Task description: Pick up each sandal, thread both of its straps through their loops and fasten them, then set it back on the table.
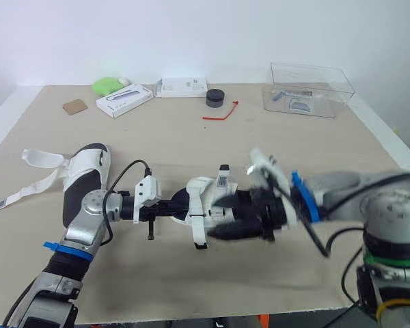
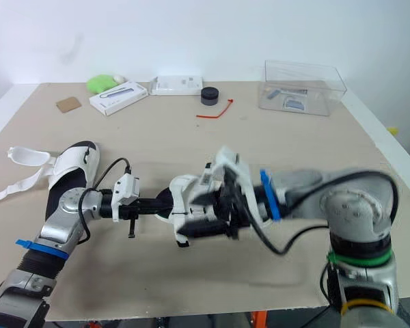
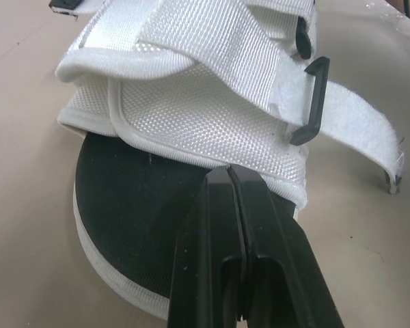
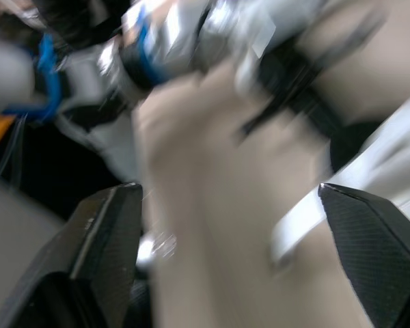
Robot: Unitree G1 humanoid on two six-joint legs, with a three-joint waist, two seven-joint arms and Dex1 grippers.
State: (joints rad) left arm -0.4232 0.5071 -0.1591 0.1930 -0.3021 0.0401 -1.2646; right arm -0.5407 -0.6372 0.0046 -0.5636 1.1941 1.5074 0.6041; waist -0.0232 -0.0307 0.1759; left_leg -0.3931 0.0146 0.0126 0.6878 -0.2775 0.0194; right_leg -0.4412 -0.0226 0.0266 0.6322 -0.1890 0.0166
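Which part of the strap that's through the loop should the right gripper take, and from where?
Take the strap at its free end, past the loop. It juts flat and clear of the sandal, so come from that outer side, fingers across its flat faces. The left gripper sits at the sole edge.

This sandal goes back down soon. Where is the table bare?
Bare: the middle strip between the red tie and the centre sandal; the right side in front of the clear box. Crowded: the back edge with its white boxes, and the left, where the other sandal lies with loose straps.
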